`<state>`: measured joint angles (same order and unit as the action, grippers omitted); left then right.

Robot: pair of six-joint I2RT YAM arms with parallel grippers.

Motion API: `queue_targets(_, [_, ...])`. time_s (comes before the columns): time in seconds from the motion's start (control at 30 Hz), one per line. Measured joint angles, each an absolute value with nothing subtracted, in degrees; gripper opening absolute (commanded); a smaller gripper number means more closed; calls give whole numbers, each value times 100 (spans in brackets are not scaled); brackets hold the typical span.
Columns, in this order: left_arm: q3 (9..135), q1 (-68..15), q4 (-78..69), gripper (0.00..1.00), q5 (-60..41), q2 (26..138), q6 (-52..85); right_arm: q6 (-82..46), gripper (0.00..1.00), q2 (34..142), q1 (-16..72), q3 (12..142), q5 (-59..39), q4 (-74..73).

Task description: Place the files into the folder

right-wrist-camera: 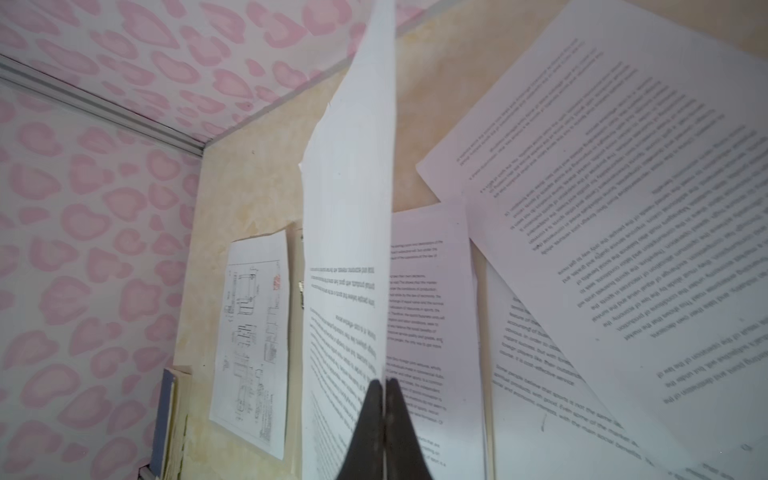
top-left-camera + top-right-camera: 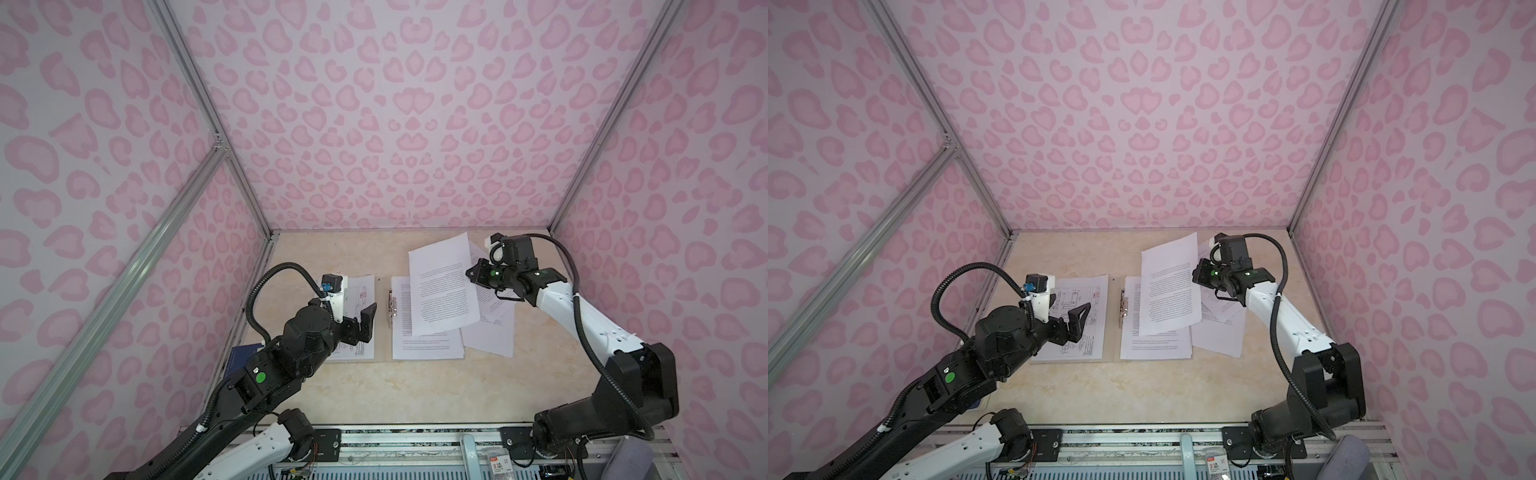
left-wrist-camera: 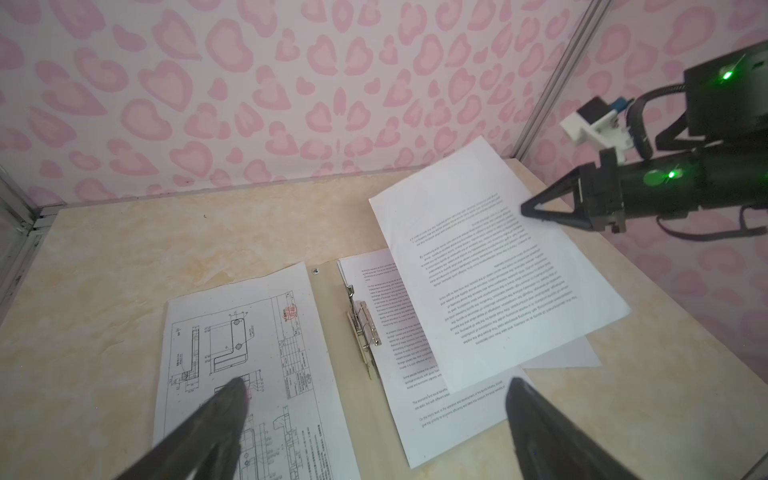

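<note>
Across back half of table point(image 2: 415, 395), folder point(image 2: 383, 345) lies open & flat. Drawing sheet point(image 3: 249, 332) sits on its left leaf, text sheets point(image 2: 428, 349) on right leaf, and loose sheets point(image 2: 490, 336) spill toward table's right edge. Right gripper point(image 2: 469, 273) is pinched tight on a printed page point(image 2: 442, 286), raised & tilted over right leaf. Left gripper point(image 2: 1077, 323) is spread wide w/ nothing in it, above drawing sheet.

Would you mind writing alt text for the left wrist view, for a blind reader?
The shut right gripper holds a printed sheet above the open folder, whose leaves carry a text page and a drawing sheet. The open left gripper frames the foreground.
</note>
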<state>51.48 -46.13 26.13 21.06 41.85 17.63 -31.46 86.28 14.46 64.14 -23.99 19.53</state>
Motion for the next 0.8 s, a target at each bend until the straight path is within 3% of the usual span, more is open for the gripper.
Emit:
queue_targets(0.27, [5050,-4613,2875,97,2171,4541,1798,-3028,0,9369,1726,5450,-2617,701])
queue_targets(0.8, [5087,-4613,3295,97,1837,5035,1868,-3341,0,9736,2018,5334,-2502,14])
